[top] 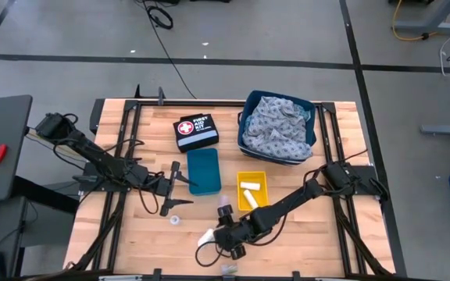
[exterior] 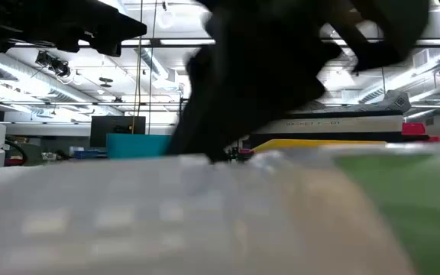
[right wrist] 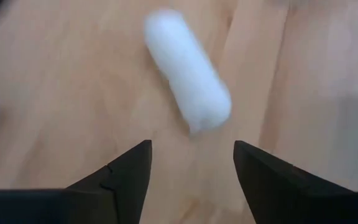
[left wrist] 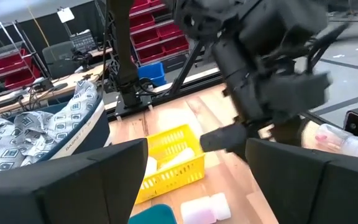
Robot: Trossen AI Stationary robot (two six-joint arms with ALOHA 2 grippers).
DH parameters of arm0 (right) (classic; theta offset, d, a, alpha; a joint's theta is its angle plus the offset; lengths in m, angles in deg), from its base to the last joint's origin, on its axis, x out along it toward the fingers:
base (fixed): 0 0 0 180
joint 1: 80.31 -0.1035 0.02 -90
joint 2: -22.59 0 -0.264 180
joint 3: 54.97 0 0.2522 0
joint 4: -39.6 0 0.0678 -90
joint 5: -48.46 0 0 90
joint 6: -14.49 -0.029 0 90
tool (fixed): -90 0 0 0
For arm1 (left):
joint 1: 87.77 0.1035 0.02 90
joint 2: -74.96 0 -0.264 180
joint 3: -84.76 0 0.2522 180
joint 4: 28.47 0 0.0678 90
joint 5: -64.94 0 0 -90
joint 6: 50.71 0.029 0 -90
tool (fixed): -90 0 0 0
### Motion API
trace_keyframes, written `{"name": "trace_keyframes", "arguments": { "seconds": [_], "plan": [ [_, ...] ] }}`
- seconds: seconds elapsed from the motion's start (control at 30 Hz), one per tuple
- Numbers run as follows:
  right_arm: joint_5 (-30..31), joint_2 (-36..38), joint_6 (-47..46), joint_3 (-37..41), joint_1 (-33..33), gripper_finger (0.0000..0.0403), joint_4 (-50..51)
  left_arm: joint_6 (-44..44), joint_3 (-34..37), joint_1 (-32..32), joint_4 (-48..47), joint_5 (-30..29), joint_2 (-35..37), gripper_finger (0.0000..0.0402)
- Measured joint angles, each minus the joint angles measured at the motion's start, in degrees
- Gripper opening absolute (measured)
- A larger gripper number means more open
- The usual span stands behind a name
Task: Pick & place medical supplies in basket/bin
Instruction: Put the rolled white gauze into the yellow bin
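A white gauze roll [right wrist: 188, 68] lies on the wooden table near its front edge [top: 207, 236]. My right gripper [right wrist: 191, 168] is open just right of it [top: 220, 236], fingers on either side of the roll's near end without touching. My left gripper [top: 180, 190] is open and empty beside the teal bin [top: 204, 170]; it also shows in its own wrist view [left wrist: 197, 180]. A yellow basket [top: 260, 181] holds two more gauze rolls [top: 249, 192]. A tiny white tape ring [top: 176, 219] lies on the table. Patterned grey and blue cloths [top: 276, 129] fill the dark blue basket [top: 247, 101].
A black first-aid pouch [top: 196, 131] lies at the back, left of the blue basket. A small pink-and-white bottle [top: 225, 209] lies on its side by the yellow basket. A pale packet [top: 229, 269] lies at the front edge and blurs most of the low view [exterior: 205, 214].
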Motion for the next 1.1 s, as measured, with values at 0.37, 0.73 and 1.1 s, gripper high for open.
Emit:
{"name": "trace_keyframes", "arguments": {
  "seconds": [0.37, 0.73, 1.1],
  "plan": [
    [-7.5, -2.6, 5.1, -3.3, 3.5, 0.0256, -4.8, 0.3, 0.0, 0.0, 0.4, 0.0, 0.0, 0.0272],
    [-12.4, -5.6, 5.6, -3.3, 4.0, 0.0256, -8.2, 0.4, 0.0, 0.0, 0.4, -0.5, 0.0, 0.0272],
    [-10.7, -6.7, 5.9, -3.3, 4.0, 0.0172, -10.1, 0.4, 0.0, 0.0, 0.4, -0.5, 0.0, 0.0272]
  ]
}}
